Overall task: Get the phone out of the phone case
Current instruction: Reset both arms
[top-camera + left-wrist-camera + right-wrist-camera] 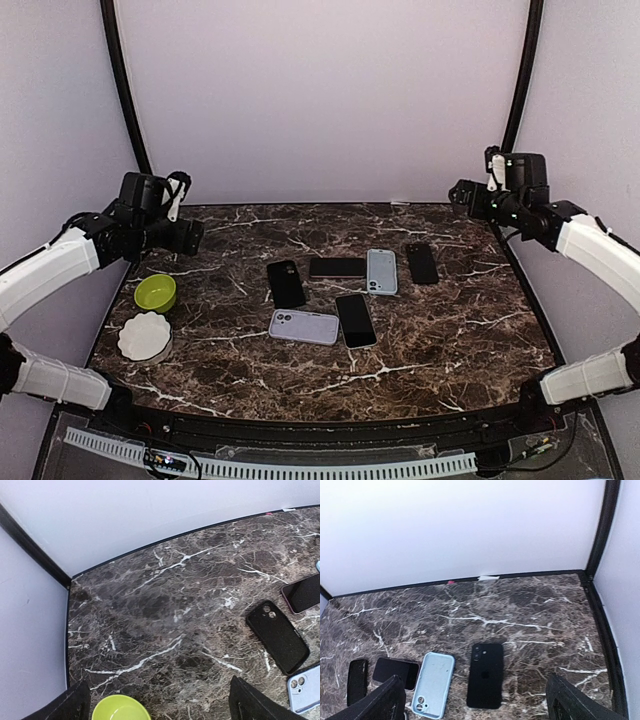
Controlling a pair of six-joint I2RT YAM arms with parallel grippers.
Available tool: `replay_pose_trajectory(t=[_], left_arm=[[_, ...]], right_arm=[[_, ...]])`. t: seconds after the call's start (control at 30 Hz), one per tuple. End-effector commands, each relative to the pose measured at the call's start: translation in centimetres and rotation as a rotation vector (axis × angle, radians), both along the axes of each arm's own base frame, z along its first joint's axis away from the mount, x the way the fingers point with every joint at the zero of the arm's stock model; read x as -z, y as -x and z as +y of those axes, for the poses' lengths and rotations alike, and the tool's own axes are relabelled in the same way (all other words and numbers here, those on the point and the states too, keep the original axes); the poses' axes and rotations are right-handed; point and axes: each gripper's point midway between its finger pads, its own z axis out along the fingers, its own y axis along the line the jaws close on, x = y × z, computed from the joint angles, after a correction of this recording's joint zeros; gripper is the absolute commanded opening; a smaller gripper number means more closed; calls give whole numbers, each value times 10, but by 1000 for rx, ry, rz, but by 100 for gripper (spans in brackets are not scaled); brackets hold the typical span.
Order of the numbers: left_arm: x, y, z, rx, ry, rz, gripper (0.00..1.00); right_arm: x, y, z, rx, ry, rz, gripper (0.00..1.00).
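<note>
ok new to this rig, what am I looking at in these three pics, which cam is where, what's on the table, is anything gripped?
Two white robot arms stand at the near edge of a dark marble table. The wide picture comes from a fixed camera above and behind them. The other two come from cameras on each wrist, with fingertips showing at the bottom corners.

The left gripper and right gripper are raised at the sides, open and empty.

In the middle lie six phones or cases: a black case, a dark phone lying crosswise, a light blue case, a black phone, a lilac case and a screen-up phone. On the left sit a green bowl and a white scalloped dish.
</note>
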Motion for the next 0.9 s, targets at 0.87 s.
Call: replay_pose_trajectory(t=[0.87], left_arm=[[-71,21,66,-170,97,-471,99]], right_arm=[[-23,11,-46,130,-61,-260,99]])
